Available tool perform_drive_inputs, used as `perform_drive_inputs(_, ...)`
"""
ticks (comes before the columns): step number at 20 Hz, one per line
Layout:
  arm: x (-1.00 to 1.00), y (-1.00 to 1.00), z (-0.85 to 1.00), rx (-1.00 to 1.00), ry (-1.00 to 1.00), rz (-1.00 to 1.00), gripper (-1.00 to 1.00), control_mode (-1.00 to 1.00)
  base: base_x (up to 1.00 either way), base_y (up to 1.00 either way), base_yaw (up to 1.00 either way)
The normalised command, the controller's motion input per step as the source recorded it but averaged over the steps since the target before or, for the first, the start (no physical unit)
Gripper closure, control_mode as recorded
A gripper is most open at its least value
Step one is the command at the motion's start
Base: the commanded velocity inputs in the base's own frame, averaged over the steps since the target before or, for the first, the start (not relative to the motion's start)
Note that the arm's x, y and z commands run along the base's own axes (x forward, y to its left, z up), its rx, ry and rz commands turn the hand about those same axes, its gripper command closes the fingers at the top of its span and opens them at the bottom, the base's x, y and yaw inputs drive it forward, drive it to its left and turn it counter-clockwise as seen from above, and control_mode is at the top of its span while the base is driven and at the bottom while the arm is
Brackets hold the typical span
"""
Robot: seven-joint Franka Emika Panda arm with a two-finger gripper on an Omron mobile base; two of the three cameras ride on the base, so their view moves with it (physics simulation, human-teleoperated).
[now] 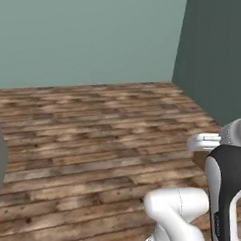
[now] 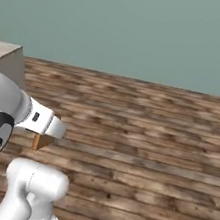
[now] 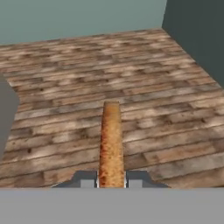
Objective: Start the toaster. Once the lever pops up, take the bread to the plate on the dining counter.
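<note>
Now the gripper (image 3: pixel 111 183) is clamped on the bread (image 3: pixel 111 142), held edge-on w/ its long axis pointing straight out ahead over wood floor (image 3: pixel 166 105); plate isn't visible, so direction can't be told.

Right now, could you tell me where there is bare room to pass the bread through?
Bare wooden floor lies ahead of the gripper, shut on the bread, up to the pale green wall. A dark wall borders one side; a grey corner crowds the other.
</note>
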Motion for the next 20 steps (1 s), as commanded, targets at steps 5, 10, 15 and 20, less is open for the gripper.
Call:
perform_drive_inputs(5,0.0,0.0,0.0,0.0,0.0,0.0,1.0,1.0,1.0,-0.51,0.46)
perform_drive_inputs(10,0.0,0.0,0.0,0.0,0.0,0.0,1.0,1.0,1.0,-0.48,0.43)
perform_drive_inputs(15,0.0,0.0,0.0,0.0,0.0,0.0,1.0,1.0,1.0,-0.49,0.42)
perform_drive_inputs(20,0.0,0.0,0.0,0.0,0.0,0.0,1.0,1.0,1.0,-0.61,0.41)
